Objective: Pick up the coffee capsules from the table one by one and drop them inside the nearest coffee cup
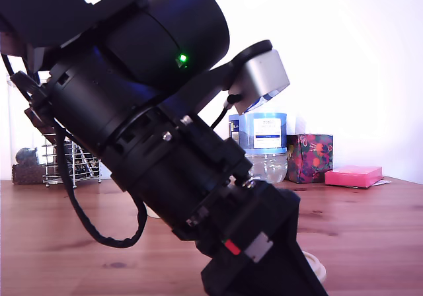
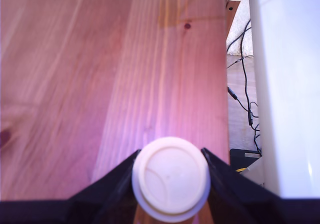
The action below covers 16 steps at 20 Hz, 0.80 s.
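In the wrist view, a cream-beige coffee capsule [image 2: 171, 178] sits round face up between the two black fingers [image 2: 117, 179] of my gripper [image 2: 171, 181]. The jaws press on both of its sides, so the gripper is shut on it. Wooden table [image 2: 100, 84] lies beneath, and its edge is close by. In the exterior view the black arm [image 1: 152, 131] fills most of the picture and hides the fingertips. A small pale curved piece [image 1: 320, 267] shows by the gripper's lower end. The coffee cup and the dark blue capsule are out of view.
At the back of the table stand a water bottle with a blue label [image 1: 266, 137], a flowered box [image 1: 309, 157], a pink box [image 1: 353, 175] and a wire rack [image 1: 66, 160]. Past the table edge are floor cables [image 2: 245, 84] and a big white surface [image 2: 287, 84].
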Each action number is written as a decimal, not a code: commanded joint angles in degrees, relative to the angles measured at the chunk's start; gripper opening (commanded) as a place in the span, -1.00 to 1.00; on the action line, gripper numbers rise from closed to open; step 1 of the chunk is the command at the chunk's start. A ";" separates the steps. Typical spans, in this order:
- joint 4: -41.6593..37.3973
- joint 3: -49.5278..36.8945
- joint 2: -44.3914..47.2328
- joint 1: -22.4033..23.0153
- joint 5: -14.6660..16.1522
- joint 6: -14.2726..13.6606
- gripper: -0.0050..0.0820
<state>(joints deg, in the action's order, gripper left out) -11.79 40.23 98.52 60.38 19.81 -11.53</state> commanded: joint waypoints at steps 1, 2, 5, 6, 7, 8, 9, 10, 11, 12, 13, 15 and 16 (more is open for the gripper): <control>-0.37 0.13 0.81 0.33 0.26 -0.48 -0.24; -0.28 0.48 0.79 0.33 0.26 -0.48 -0.24; 1.05 2.34 0.26 0.09 0.24 -0.50 -0.24; 1.92 3.13 -0.15 0.09 0.07 -0.55 -0.24; 3.13 4.17 -0.90 -0.02 -0.61 -0.55 -0.24; 4.28 5.14 -1.57 -0.17 -1.36 -0.57 -0.24; 5.49 6.08 -2.56 -0.61 -2.01 -0.57 -0.24; 6.67 6.95 -3.41 -1.11 -2.75 -0.98 -0.24; 8.33 8.00 -4.37 -1.90 -3.72 -1.57 -0.24; 9.94 8.87 -5.40 -2.78 -4.68 -2.54 -0.24; 11.41 9.62 -6.51 -3.96 -5.75 -3.54 -0.24; 13.62 10.62 -8.79 -6.71 -8.26 -5.18 -0.24; 14.43 10.80 -9.99 -8.59 -9.20 -5.55 -0.24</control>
<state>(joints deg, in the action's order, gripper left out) 2.09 51.33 89.14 52.71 11.22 -16.32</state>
